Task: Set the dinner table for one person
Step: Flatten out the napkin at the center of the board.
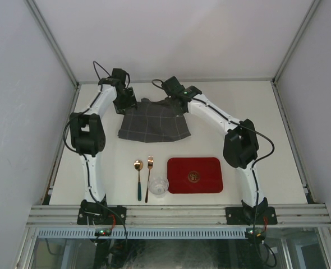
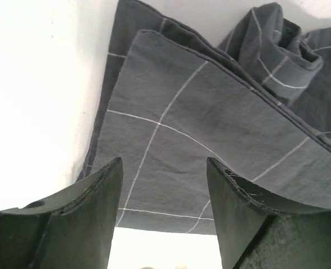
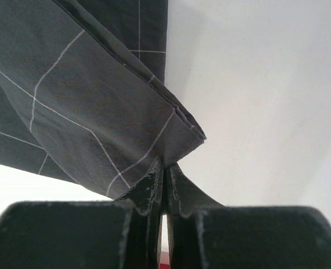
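L end effector (image 2: 164, 168) released: fingers (image 2: 92, 207) apart, nothing between, hovering over the far-left part of the grey checked cloth (image 2: 210, 140). In the top view it sits at the cloth's far-left corner (image 1: 126, 102).

R end effector (image 3: 164, 168) clenched, tips pinching the cloth's edge (image 3: 98, 101) near a folded corner; cloth bunched and raised at that far-right corner, the rest partly crumpled.

Worktop (image 1: 255, 106) is off-white and spans the whole floor between the white walls, w/ an aluminium rail at the near edge where both arms are bolted.

Cloth lies far-centre. Nearer, L to R: spoon (image 1: 138, 178), fork (image 1: 148, 176), small clear glass (image 1: 158, 185) just beside the fork's handle end, red tray (image 1: 210, 168) w/ a round gold mark.
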Action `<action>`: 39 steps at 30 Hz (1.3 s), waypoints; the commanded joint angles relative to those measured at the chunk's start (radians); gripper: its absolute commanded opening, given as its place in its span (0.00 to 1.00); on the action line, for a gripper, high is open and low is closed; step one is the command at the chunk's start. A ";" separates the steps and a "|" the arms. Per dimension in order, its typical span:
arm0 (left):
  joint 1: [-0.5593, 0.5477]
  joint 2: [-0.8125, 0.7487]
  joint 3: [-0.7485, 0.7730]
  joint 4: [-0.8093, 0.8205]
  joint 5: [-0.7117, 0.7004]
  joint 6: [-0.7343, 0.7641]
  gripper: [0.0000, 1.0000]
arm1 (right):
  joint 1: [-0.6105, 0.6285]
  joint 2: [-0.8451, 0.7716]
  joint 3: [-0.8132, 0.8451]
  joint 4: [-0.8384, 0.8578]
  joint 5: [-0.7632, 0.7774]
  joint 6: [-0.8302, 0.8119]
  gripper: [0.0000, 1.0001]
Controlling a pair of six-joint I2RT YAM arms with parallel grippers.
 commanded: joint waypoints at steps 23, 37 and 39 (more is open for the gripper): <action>0.127 0.285 0.373 -0.037 0.221 -0.006 0.78 | -0.039 -0.068 0.004 0.017 0.012 0.056 0.00; 0.125 0.326 0.371 -0.029 0.343 -0.003 0.75 | -0.028 -0.062 0.017 0.007 0.005 0.065 0.00; 0.125 0.328 0.367 -0.028 0.347 -0.005 0.75 | -0.027 -0.063 0.018 0.007 0.004 0.064 0.00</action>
